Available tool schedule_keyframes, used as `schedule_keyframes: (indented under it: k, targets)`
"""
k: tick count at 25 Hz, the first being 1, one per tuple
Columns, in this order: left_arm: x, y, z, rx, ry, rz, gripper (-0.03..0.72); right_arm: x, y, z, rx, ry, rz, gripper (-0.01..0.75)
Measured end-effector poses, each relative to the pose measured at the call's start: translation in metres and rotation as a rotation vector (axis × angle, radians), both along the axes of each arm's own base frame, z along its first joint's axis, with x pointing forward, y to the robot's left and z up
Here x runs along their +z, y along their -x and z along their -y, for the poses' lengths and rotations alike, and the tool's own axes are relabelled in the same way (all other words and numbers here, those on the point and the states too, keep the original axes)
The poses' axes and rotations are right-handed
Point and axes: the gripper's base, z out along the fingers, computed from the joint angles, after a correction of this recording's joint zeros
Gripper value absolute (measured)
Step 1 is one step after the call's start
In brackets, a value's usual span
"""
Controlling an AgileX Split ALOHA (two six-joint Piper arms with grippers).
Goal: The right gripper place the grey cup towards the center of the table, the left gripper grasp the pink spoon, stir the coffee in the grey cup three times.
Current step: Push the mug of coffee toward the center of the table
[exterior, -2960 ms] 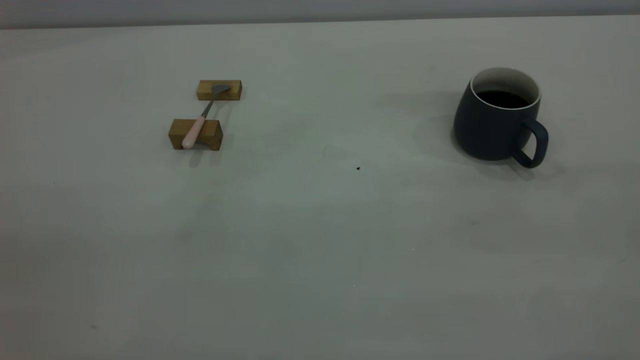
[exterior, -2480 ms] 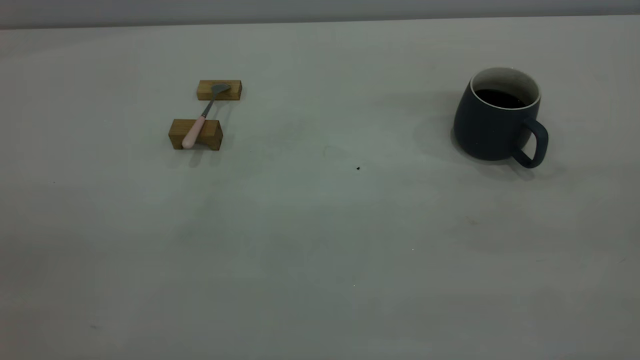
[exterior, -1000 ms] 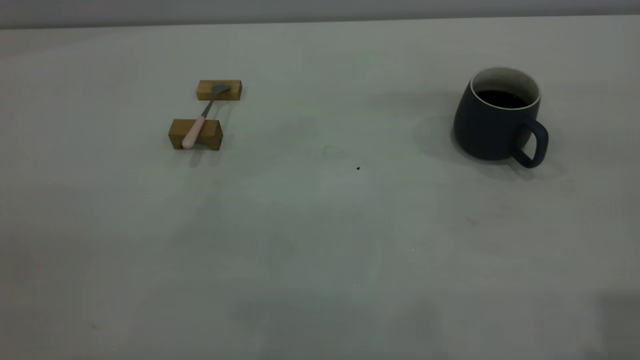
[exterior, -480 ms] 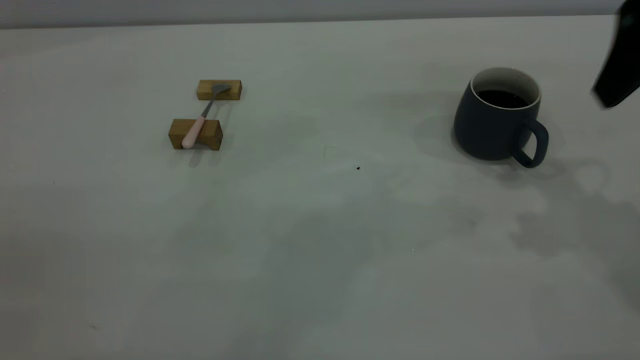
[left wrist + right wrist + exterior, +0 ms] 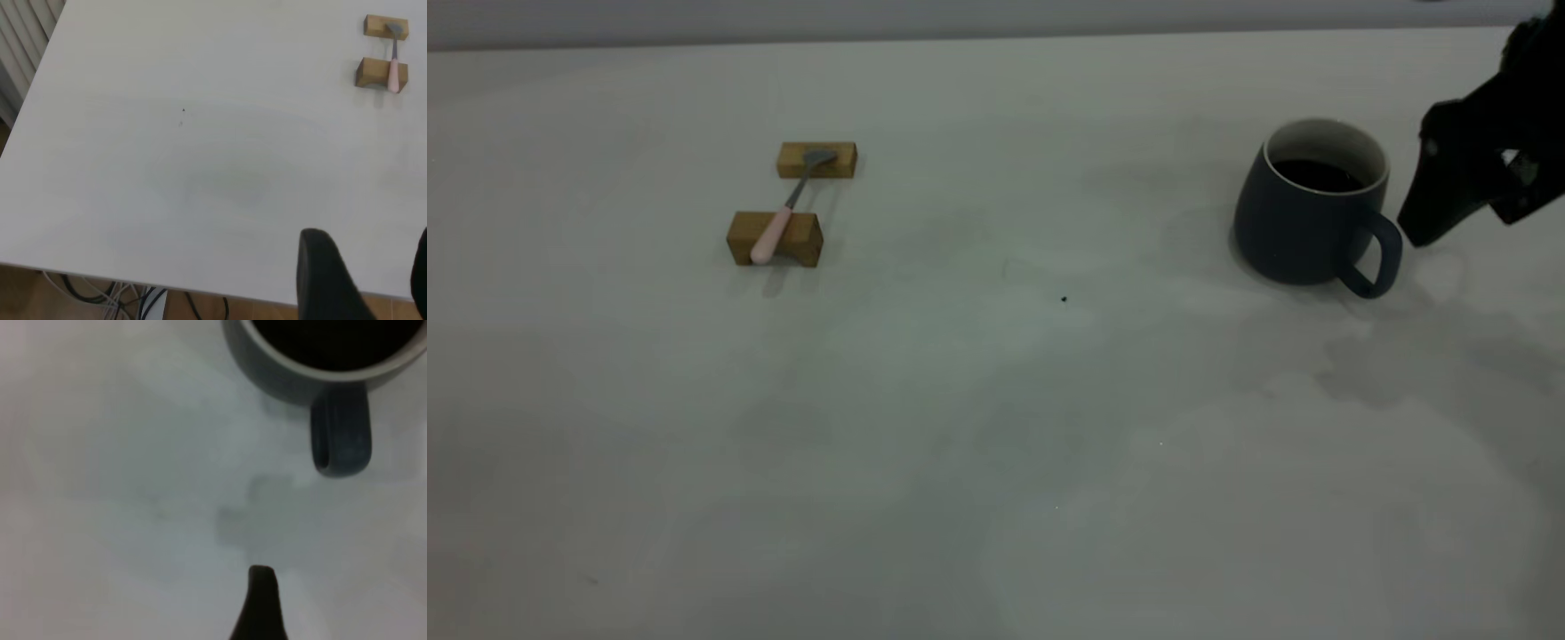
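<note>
the pink spoon (image 5: 785, 212) lies on the left part of the desk (image 5: 996, 427), bridging two small wooden blocks: its pale handle rests on the nearer block (image 5: 775, 238) and its grey bowl on the farther block (image 5: 816, 160). the left wrist view shows the spoon (image 5: 393, 58) on its blocks far off, well apart from the left tool (image 5: 373, 280), which hangs near the desk's edge with its two dark fingers part open and nothing between them. a tiny dark speck (image 5: 1064, 299) sits near the middle of the desk. on the right stands the grey cup (image 5: 1303, 213), upright, coffee (image 5: 1319, 175) dark inside it, its loop handle turned toward the right tool (image 5: 1463, 218). that tool is just beside the handle without touching it, holding nothing; how far it is open i cannot tell.
</note>
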Motion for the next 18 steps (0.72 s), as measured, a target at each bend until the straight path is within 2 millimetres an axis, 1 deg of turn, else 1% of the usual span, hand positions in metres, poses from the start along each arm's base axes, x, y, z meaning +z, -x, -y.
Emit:
schedule_keyframes:
  k: [3, 7, 11, 18]
  targets:
    - [0.0, 0.0, 0.0, 0.0, 0.0, 0.0, 0.394, -0.009, -0.009, 0.0, 0.006, 0.006, 0.0, 0.689]
    - [0.0, 0.0, 0.0, 0.0, 0.0, 0.0, 0.394, -0.015, -0.025, -0.002, 0.044, 0.01, 0.007, 0.685]
    - [0.0, 0.0, 0.0, 0.0, 0.0, 0.0, 0.394, -0.026, -0.037, -0.003, 0.087, 0.02, 0.004, 0.678]
    - [0.0, 0.0, 0.0, 0.0, 0.0, 0.0, 0.394, -0.042, -0.055, -0.005, 0.13, 0.02, -0.015, 0.658]
